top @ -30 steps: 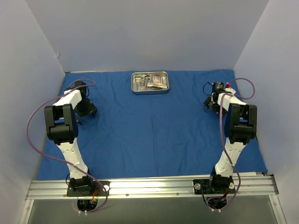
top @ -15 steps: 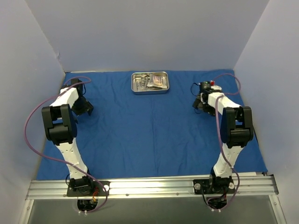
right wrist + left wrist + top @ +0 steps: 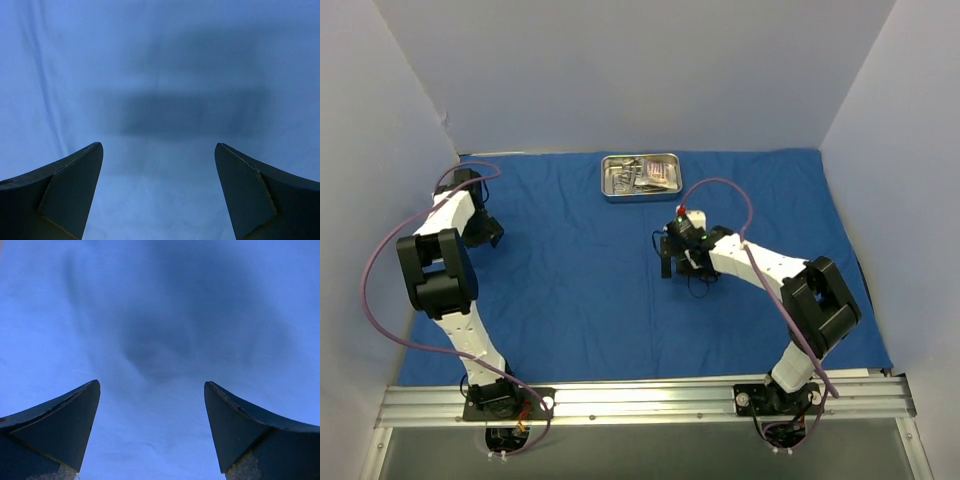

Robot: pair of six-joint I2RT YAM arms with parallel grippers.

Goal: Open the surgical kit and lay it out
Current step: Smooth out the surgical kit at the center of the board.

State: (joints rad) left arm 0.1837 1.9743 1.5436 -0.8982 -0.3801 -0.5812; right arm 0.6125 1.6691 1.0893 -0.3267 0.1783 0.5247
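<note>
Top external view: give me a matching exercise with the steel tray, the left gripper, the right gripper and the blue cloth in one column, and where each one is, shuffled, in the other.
1. steel tray
2. left gripper
3. right gripper
4. blue cloth

A. over the cloth's middle, just nearer than the tray
B. spread out under everything else
C. far edge of the cloth, centre
D. close to the left wall

Pairs: 1-C, 2-D, 3-A, 4-B
</note>
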